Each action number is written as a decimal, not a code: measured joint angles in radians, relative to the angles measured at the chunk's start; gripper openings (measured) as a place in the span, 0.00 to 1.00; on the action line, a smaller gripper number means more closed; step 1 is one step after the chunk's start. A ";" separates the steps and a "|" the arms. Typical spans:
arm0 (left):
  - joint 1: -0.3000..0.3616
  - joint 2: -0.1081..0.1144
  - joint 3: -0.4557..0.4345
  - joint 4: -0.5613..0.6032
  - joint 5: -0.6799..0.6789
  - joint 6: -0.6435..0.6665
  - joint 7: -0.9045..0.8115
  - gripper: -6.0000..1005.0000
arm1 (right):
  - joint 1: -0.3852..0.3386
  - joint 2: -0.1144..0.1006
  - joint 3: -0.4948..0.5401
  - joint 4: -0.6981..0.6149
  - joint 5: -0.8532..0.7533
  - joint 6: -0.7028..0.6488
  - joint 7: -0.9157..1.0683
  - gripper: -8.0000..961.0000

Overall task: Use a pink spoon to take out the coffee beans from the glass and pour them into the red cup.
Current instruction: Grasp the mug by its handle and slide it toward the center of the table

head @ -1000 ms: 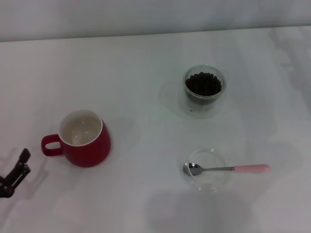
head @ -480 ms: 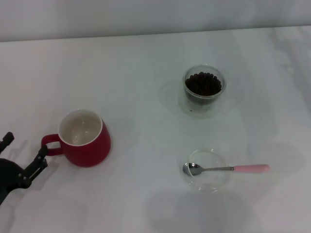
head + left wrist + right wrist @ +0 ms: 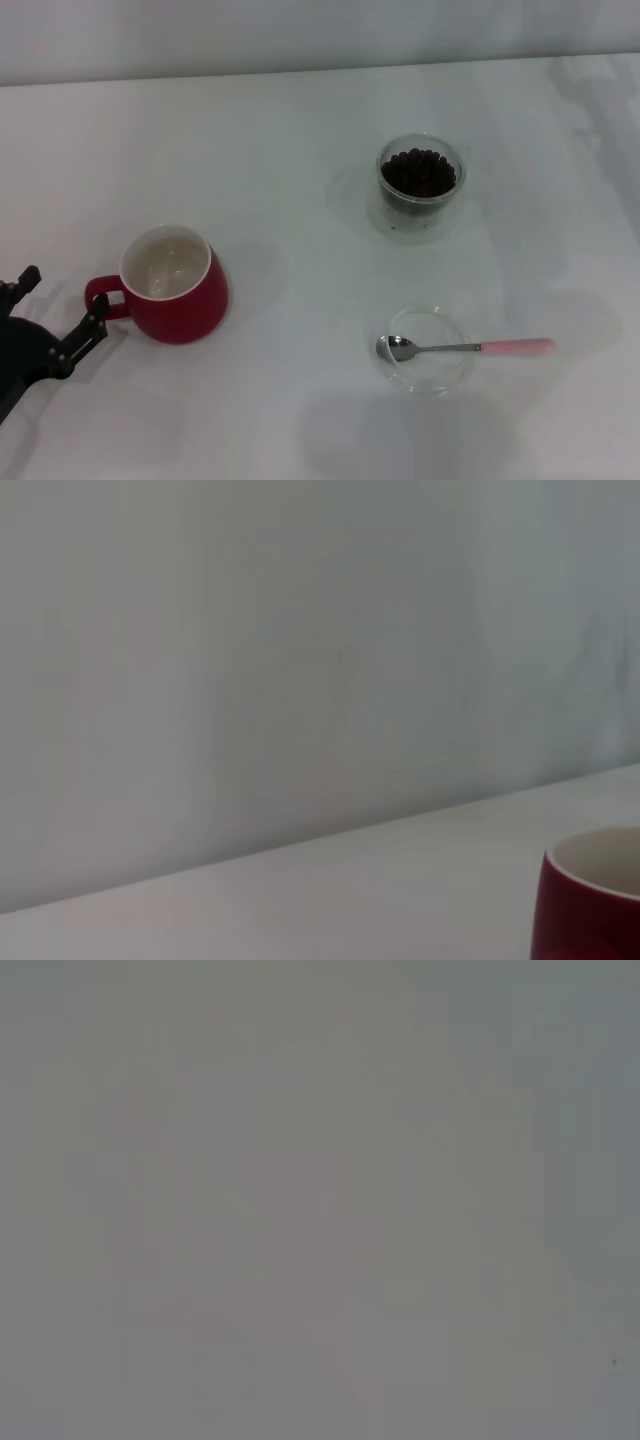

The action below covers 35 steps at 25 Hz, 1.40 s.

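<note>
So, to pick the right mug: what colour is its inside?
White inside the red cup, deep red outside; the head view shows it best.

Left gripper (image 3: 62, 304): fingers spread, just beside red cup (image 3: 175, 285) handle.
Pink spoon (image 3: 466, 348): handle overhangs dish (image 3: 428, 350), bare table (image 3: 300, 120) around.

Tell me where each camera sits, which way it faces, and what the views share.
Head view: from above, looking down at the table, red cup, glass of beans, spoon on a dish; the left gripper shows, open, beside the cup's handle.
Left wrist view: low, facing the wall; no fingers show.
Right wrist view: blank grey only.
Shared: the red cup, head and left wrist.
</note>
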 joint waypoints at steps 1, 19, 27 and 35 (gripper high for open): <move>-0.002 0.000 0.000 0.000 0.000 -0.003 0.000 0.88 | 0.000 0.000 0.000 0.000 0.000 0.000 0.000 0.91; -0.003 0.000 0.000 0.000 0.001 -0.010 0.004 0.88 | -0.006 0.003 0.000 0.008 0.001 -0.001 0.000 0.91; 0.014 -0.002 0.001 0.022 0.005 -0.010 0.006 0.87 | -0.008 0.003 -0.011 0.008 0.001 -0.002 0.000 0.91; 0.014 -0.002 0.002 0.024 0.008 -0.010 0.007 0.87 | -0.010 0.003 -0.015 0.008 0.001 -0.001 0.000 0.90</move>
